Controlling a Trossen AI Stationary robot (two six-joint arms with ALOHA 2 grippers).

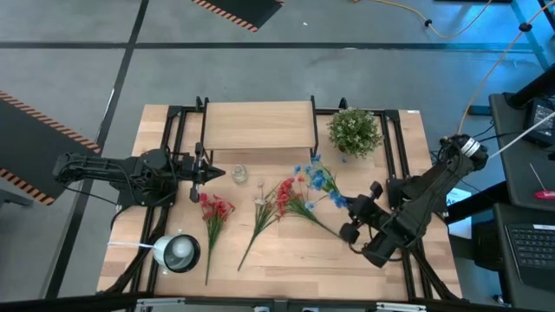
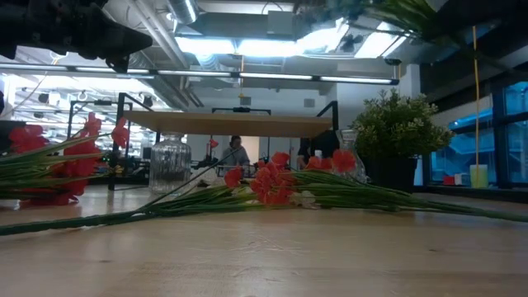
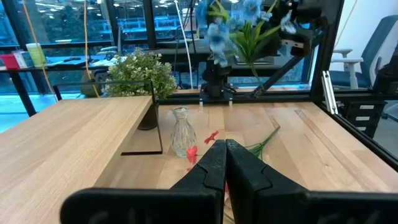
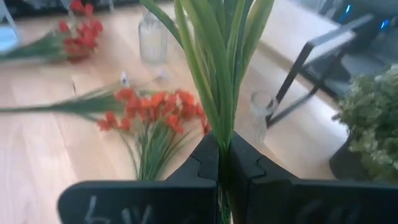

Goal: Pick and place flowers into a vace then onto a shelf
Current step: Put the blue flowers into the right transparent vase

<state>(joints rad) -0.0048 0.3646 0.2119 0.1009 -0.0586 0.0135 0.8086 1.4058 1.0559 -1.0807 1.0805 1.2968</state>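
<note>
My right gripper (image 1: pixel 349 206) (image 4: pixel 219 146) is at the table's right, shut on the blue flower (image 1: pixel 319 178) (image 3: pixel 231 28), which it holds in the air. A red flower (image 1: pixel 215 211) lies on the table at the left. Another red one (image 1: pixel 293 198) (image 4: pixel 155 102) and a cream one (image 1: pixel 263 208) lie crossed at the middle. The glass vase (image 1: pixel 239 174) (image 3: pixel 180 130) stands before the shelf (image 1: pixel 258 126) (image 3: pixel 74 134). My left gripper (image 1: pixel 217 173) (image 3: pixel 225 149) hovers shut just left of the vase, holding nothing. My right gripper pinches the blue flower's bundled green stem and leaves (image 4: pixel 221 127) between its two fingers. It comes from the table's right side, slanting down. The sprig runs on past the fingertips toward the vase, its blue blooms (image 3: pixel 217 34) raised, lifted clear of the table.
A bushy green potted plant (image 1: pixel 354 131) (image 2: pixel 398 132) stands at the far right beside the shelf. A round white and metal object (image 1: pixel 178 252) sits at the near left corner. Black frame rails (image 1: pixel 397 156) run along both table sides. Bare wood lies along the near edge.
</note>
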